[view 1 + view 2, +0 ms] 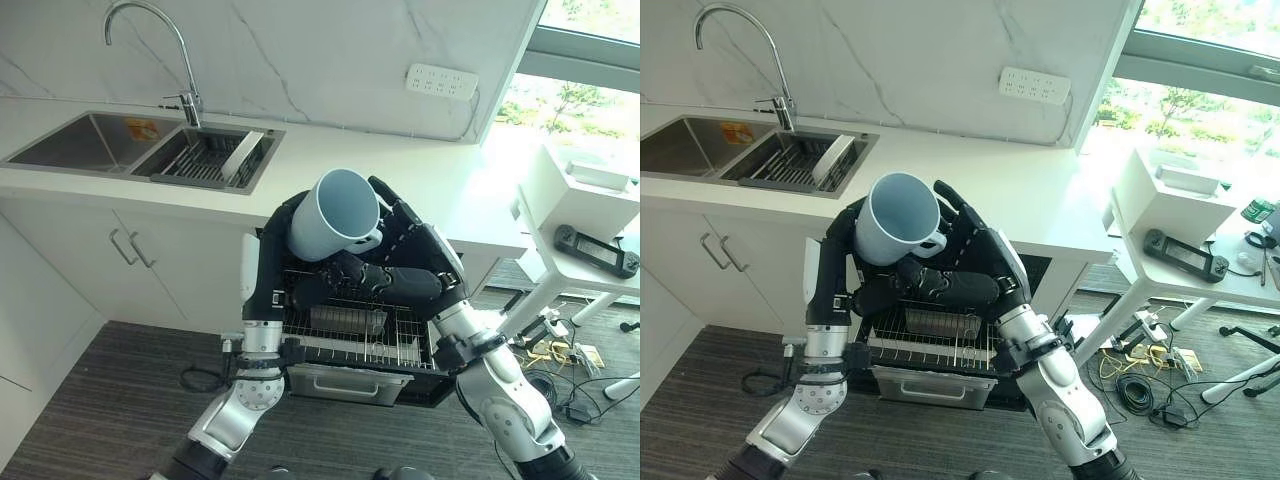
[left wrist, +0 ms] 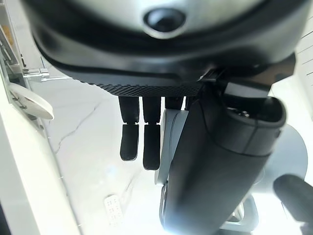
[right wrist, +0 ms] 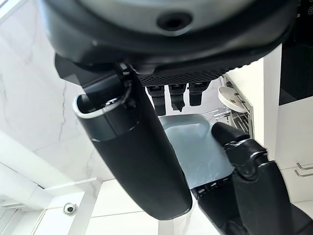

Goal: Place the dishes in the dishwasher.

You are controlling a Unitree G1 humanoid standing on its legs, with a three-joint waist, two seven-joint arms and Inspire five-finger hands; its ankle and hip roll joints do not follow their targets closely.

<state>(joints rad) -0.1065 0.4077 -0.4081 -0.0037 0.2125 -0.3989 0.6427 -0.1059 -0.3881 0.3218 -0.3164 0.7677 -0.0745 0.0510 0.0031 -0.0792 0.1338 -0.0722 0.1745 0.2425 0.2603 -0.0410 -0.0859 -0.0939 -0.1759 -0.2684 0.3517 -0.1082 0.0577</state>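
Rack [image 1: 350,335] of the dishwasher [image 1: 345,385] is pulled out under the counter [image 1: 400,165], wire grid mostly hidden behind both hands; something dark lies in it, can't tell what. Front of the dishwasher is cut off by the arms.

Mug [image 1: 335,213] sits above the rack, held up by the left hand. Pale blue, smooth, wide round mouth tipped up toward the camera, inside bare, loop handle on the robot's right side. Its base and lower wall are covered by fingers.

Left hand [image 1: 272,262] is on the mug's left side, fingers straight up along the wall; left wrist view shows them straight too, thumb across near the mug. Contact is a grip, holding the mug.

Right hand [image 1: 405,250] is open at the mug's right side, fingers standing up along it by the handle, thumb lying crossways beneath it.

Further back: white counter, steel sink [image 1: 90,142] at left with a drain rack [image 1: 205,160] and a light plate [image 1: 242,156] in it, tall tap [image 1: 150,50]. Marble wall with a socket strip [image 1: 441,80]. Right: white side table [image 1: 590,260] with a black controller [image 1: 597,248], window behind. Grey carpet floor [image 1: 100,410].
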